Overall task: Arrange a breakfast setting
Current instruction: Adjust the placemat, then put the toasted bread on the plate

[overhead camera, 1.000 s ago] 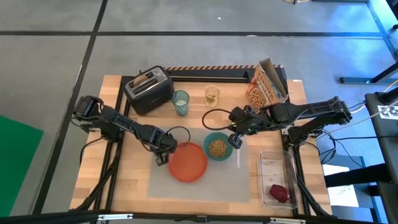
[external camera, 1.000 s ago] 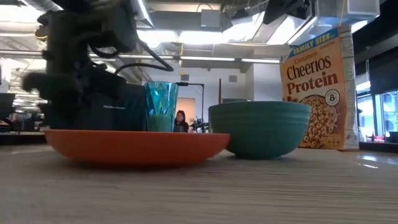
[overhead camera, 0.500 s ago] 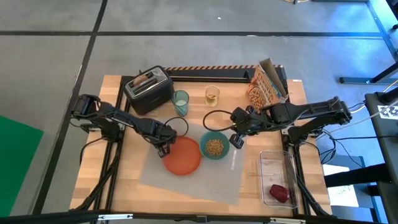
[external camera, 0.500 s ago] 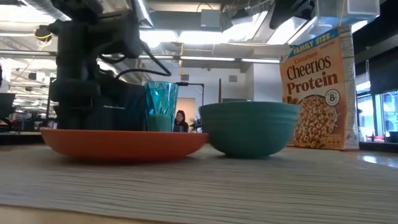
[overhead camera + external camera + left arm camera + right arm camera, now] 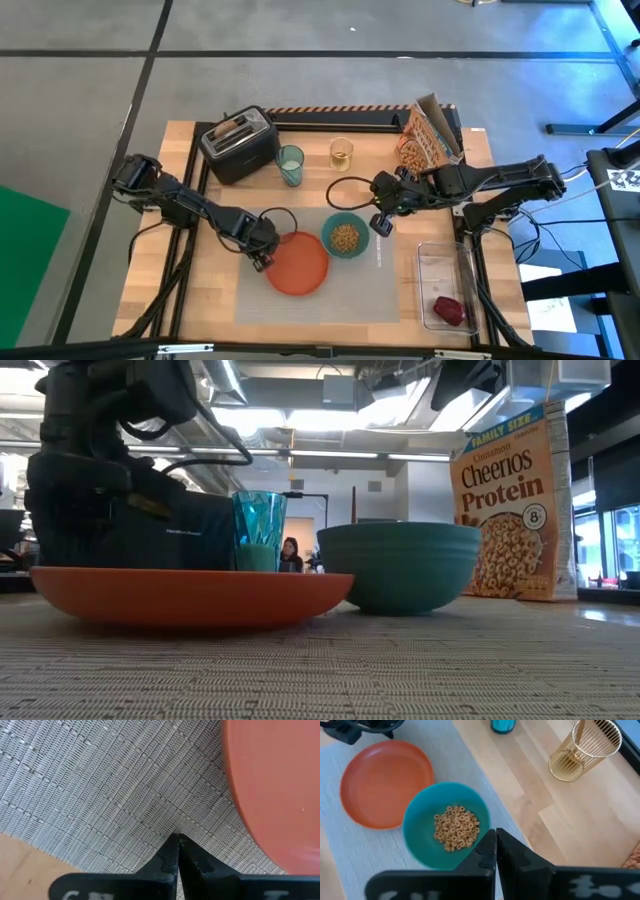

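Note:
A grey placemat (image 5: 320, 300) lies flat on the wooden table. On it stand an orange plate (image 5: 298, 265) and a teal bowl (image 5: 345, 238) with cereal rings. My left gripper (image 5: 262, 258) is shut, its tips down on the mat just left of the plate. My right gripper (image 5: 378, 225) is shut and empty above the bowl's far right rim (image 5: 480, 810). The pale teal tumbler (image 5: 290, 165) stands on bare wood beyond the mat. Toast (image 5: 232, 128) sticks out of the toaster's slot. A dark-red fruit (image 5: 449, 311) lies in a clear tray. My left gripper sets its shut fingertips (image 5: 170, 851) down on the placemat's top face (image 5: 150, 810), a little in from its left edge and beside the plate's rim (image 5: 240, 815). The fingers come from above, slanting from the table's left. The mat lies flat under them.
A black toaster (image 5: 238, 143) and a yellowish glass (image 5: 341, 152) with a gold handle in it (image 5: 580, 730) stand at the back. A cereal box (image 5: 425, 138) stands at the back right. The clear tray (image 5: 445, 285) sits right of the mat.
My left gripper has gone a little toward the far edge and then back toward the near edge. The placemat turned askew under it, then swung back square to the table. The plate and bowl rode along on it and now stand slightly left of where they were.

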`<control>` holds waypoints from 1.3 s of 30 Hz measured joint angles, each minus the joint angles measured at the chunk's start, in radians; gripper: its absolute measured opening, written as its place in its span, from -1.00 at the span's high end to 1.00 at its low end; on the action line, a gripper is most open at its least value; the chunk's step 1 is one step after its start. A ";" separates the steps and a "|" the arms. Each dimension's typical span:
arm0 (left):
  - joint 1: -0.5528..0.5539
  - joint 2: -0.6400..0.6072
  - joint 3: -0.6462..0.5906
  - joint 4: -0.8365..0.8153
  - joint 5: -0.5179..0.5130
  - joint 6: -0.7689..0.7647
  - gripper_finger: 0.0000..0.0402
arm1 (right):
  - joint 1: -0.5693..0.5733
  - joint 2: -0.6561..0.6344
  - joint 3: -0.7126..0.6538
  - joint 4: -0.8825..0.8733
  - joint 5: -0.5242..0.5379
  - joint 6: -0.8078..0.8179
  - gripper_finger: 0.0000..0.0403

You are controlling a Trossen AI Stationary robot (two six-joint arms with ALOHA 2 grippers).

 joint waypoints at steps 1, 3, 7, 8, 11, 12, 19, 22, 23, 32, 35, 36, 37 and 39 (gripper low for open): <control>-0.001 0.001 0.004 -0.008 0.000 -0.007 1.00 | -0.007 0.000 0.000 0.001 0.000 -0.002 1.00; 0.000 0.003 0.019 -0.025 -0.006 -0.017 0.98 | -0.024 0.000 0.000 0.009 0.000 -0.011 1.00; 0.010 -0.027 0.065 -0.067 -0.046 0.000 0.85 | -0.048 -0.004 0.000 0.037 -0.027 -0.029 1.00; 0.014 -0.043 0.072 -0.066 -0.064 0.008 0.81 | -0.049 -0.004 0.000 0.053 -0.034 -0.033 1.00; 0.035 -0.095 0.082 -0.080 -0.098 0.032 0.69 | -0.055 -0.004 0.000 0.086 -0.037 -0.038 0.99; 0.046 -0.118 0.084 -0.080 -0.099 0.034 0.65 | -0.055 -0.004 0.000 0.097 -0.041 -0.045 0.98; 0.150 -0.342 0.085 -0.129 -0.111 0.036 0.46 | -0.054 -0.004 0.000 0.107 -0.070 -0.072 0.59; 0.212 -0.452 0.085 -0.124 -0.181 0.044 0.42 | -0.057 -0.004 0.000 0.109 -0.079 -0.128 0.36; 0.235 -0.485 0.085 -0.124 -0.205 0.058 0.42 | -0.065 -0.004 0.000 0.114 -0.091 -0.149 0.28; 0.523 -0.621 0.200 -0.119 -0.237 0.248 0.42 | -0.166 -0.032 0.000 0.140 -0.174 -0.246 -0.06; 0.620 -0.590 0.293 -0.121 -0.241 0.351 0.42 | -0.202 -0.049 0.000 0.140 -0.215 -0.284 -0.07; 0.654 -0.574 0.325 -0.133 -0.238 0.378 0.42 | -0.215 -0.053 0.000 0.137 -0.227 -0.299 -0.07; 0.691 -0.555 0.355 -0.151 -0.235 0.406 0.42 | -0.226 -0.056 0.000 0.136 -0.236 -0.312 -0.07; 0.765 -0.516 0.413 -0.182 -0.217 0.476 0.42 | -0.243 -0.058 0.000 0.133 -0.255 -0.329 -0.07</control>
